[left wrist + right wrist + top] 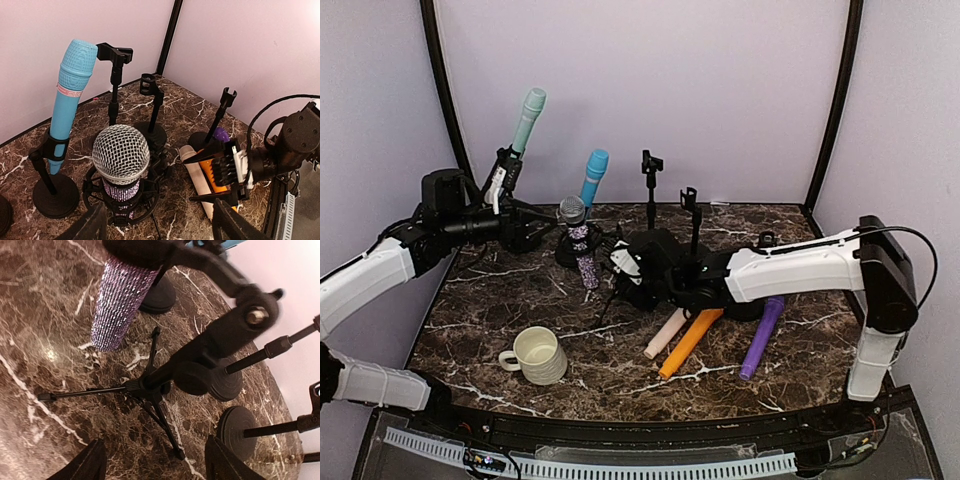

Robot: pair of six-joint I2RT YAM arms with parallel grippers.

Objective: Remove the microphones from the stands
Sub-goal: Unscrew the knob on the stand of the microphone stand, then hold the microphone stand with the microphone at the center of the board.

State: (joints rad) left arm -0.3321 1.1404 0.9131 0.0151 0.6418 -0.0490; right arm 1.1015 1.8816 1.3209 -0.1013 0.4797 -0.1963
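A: Two end effectors are hanging by the tripod stand (145, 387). How are they looking?

B: Both are gaping. The left end effector (159, 210) is hovering just left of the stand, its fingers spread with nothing between them. The right end effector (155, 442) is sitting just right of the stand, low by the legs, its fingers also wide apart and gripping nothing.

A: Where is the microphone (581, 245) sitting?

B: It is resting tilted in the stand's round cradle. Its silver mesh head is pointing up, and its purple glitter handle is hanging down through the cradle above the bench (490, 300). I cannot tell whether either end effector is touching the stand.

A: What is standing behind the stand?

B: A blue microphone (72, 95) is sitting in its own clip just behind. A teal microphone (528, 118) is leaning in a clip farther behind, to the left. A far bare stand (650, 195) and a near bare stand (692, 222) are standing behind, to the right.

A: And in front?

B: A mug (538, 355) is sitting in front, to the left, well apart. A cream tube (665, 333) and an orange tube (690, 342) are lying side by side in front, to the right. A purple tube (762, 335) is lying farther right.
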